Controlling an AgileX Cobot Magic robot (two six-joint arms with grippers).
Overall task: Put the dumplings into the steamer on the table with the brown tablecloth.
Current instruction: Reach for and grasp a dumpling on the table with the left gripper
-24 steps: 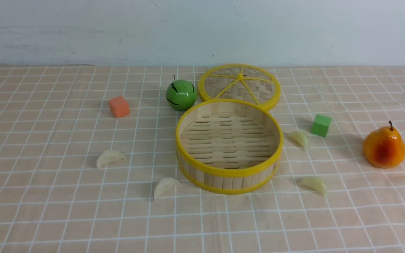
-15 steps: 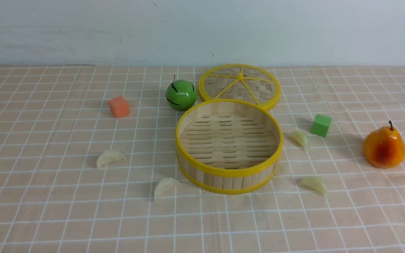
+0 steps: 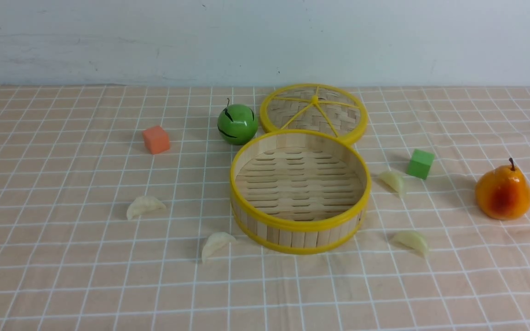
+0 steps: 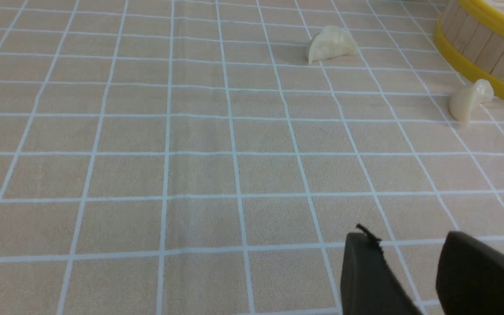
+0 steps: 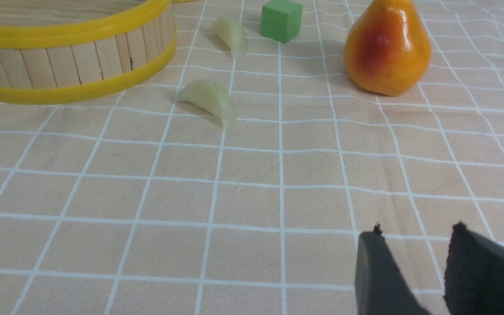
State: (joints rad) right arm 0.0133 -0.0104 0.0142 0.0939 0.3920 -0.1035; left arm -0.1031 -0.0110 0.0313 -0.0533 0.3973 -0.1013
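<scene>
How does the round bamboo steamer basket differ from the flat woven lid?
The round bamboo steamer basket has an upright strip wall and slatted floor; the flat woven lid has yellow spokes instead. The basket is nearer the camera, the lid farther. Both are round and yellow-rimmed.

The front view looks forward and slightly down across the whole table (image 3: pixel 53 285), with the steamer (image 3: pixel 292 234) mid-frame. Both wrist views sit low and close over the cloth (image 4: pixel 147 153). The left shares the steamer's wall and two dumplings (image 4: pixel 331 43) with it; the right shares the wall, two others and the pear (image 5: pixel 386 48).
</scene>
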